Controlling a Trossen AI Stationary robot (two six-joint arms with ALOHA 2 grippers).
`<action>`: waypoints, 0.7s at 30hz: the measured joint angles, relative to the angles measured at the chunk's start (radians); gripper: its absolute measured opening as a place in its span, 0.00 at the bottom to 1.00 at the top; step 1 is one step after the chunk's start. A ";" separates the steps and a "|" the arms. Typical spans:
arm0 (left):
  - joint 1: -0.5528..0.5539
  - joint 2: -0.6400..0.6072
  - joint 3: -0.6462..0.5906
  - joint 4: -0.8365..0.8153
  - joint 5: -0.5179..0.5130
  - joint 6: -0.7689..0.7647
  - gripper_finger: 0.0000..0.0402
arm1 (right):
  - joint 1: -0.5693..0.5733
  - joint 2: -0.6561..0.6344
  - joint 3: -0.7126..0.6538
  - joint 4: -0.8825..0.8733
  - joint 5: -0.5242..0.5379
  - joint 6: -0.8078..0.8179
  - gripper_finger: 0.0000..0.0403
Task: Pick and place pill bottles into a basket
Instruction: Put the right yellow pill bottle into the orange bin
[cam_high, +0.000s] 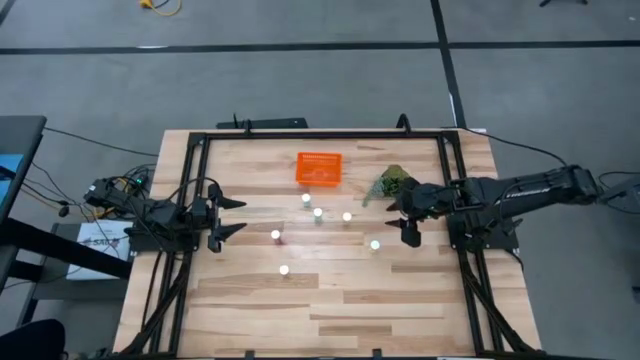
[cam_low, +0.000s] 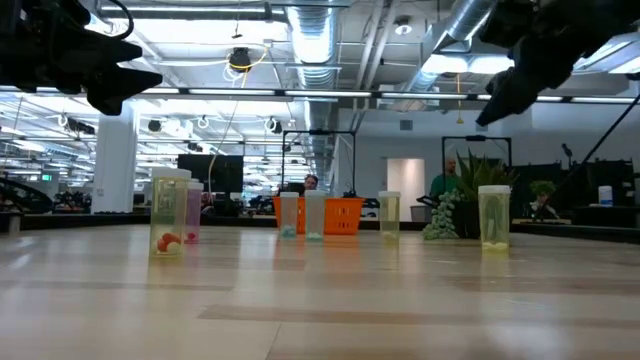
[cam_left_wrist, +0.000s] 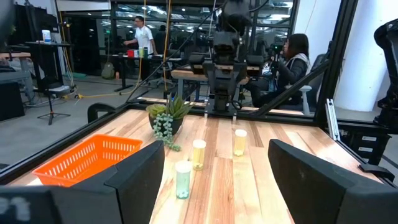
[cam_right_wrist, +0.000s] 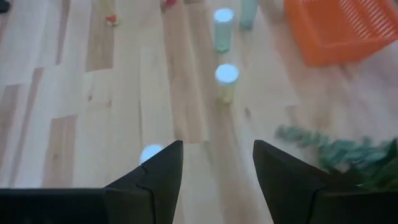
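Note:
Six small pill bottles with white caps stand upright on the wooden table: three (cam_high: 306, 199), (cam_high: 318, 212), (cam_high: 347, 216) just near of the orange basket (cam_high: 319, 168), and three more (cam_high: 275, 235), (cam_high: 375, 244), (cam_high: 284, 269) nearer the front. My right gripper (cam_high: 402, 222) hangs open above the table, just right of the bottle (cam_right_wrist: 151, 154). My left gripper (cam_high: 228, 218) waits open at the table's left, facing the bottles (cam_left_wrist: 182, 179). Both are empty.
A green leafy plant (cam_high: 392, 182) sits right of the basket, close under my right arm. A black frame (cam_high: 320, 135) rims the table. People are in the room beyond the table (cam_left_wrist: 292, 56). Bare wood lies along the near edge (cam_high: 330, 320).

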 joint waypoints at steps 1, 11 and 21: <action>0.000 0.000 0.000 0.000 0.000 0.000 0.69 | 0.009 0.000 -0.008 0.000 -0.003 0.015 0.47; 0.000 0.000 0.000 0.000 0.000 0.000 0.69 | 0.155 0.088 -0.039 0.110 0.000 0.159 0.44; 0.000 0.000 0.000 0.000 0.000 0.000 0.69 | 0.228 0.272 -0.039 0.191 -0.004 0.193 0.44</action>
